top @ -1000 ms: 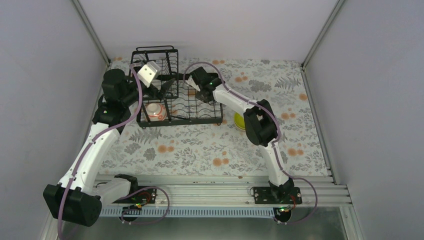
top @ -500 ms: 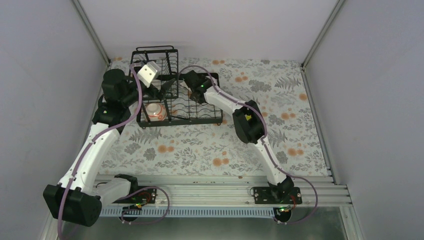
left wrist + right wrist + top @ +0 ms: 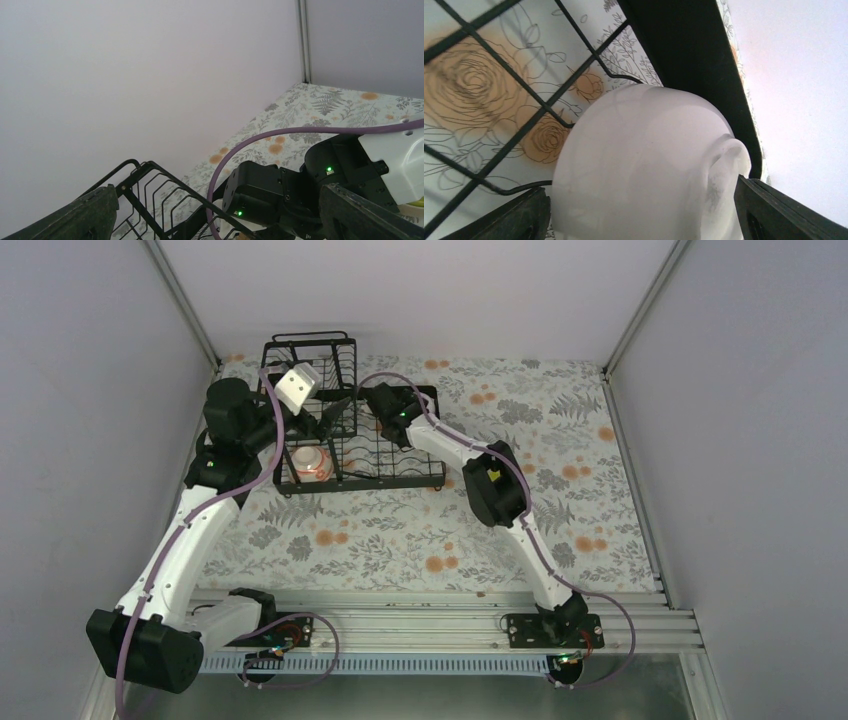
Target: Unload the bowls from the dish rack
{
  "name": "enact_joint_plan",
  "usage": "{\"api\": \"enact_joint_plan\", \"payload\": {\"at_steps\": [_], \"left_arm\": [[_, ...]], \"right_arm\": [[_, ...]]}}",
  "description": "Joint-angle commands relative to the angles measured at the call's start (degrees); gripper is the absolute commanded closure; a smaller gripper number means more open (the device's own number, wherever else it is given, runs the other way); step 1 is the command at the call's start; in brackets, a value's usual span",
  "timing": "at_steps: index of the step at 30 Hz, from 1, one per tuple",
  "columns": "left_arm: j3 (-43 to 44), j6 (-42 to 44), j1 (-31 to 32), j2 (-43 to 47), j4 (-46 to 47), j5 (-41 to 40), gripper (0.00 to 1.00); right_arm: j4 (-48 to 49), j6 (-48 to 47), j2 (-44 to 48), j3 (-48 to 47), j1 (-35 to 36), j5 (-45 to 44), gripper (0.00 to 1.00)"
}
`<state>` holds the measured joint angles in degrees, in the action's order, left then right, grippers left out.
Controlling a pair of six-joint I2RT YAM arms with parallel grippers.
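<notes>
Grey-white walls (image 3: 80,390) on three sides; floral cloth (image 3: 400,540), grey leaves and orange blooms, covers the table up to the aluminium rail (image 3: 430,602) at the lower edge of the top view.

Dish rack (image 3: 420,468), black wire, upper left of centre, its taller basket section at the upper-left end; patterned bowl (image 3: 312,462) upside down in the rack's lower-left corner.

Left gripper (image 3: 220,210) above the rack's left part, fingers spread wide, nothing between them.

Right gripper (image 3: 644,215) reaches into the rack's right part; fingers spread wide to either side of the white bowl (image 3: 644,165); whether the pads touch it, cannot tell. This bowl lies tipped on its side on the rack's wires, against the black rim, foot ring toward the right of the wrist view.
</notes>
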<state>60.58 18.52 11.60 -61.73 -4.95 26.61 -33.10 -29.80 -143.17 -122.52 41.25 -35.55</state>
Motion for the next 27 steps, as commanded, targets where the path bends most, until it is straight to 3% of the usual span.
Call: {"api": "enact_joint_plan", "payload": {"at_steps": [1, 12, 18, 27], "left_arm": [[0.3, -0.8, -0.4, 1.2, 1.0, 1.3, 0.00], [0.6, -1.2, -0.5, 0.9, 1.0, 1.4, 0.00], [0.6, -1.3, -0.6, 1.1, 0.9, 1.7, 0.00], [0.7, -1.5, -1.0, 0.8, 1.0, 2.2, 0.00]], "right_arm": [[-0.2, -0.9, -3.0, -0.7, 0.5, -5.5, 0.10], [10.3, -5.7, 0.7, 5.3, 0.5, -18.5, 0.09], [10.5, -5.9, 1.5, 5.7, 0.4, -19.5, 0.22], [12.8, -6.3, 4.9, 9.0, 0.5, -21.4, 0.27]]}}
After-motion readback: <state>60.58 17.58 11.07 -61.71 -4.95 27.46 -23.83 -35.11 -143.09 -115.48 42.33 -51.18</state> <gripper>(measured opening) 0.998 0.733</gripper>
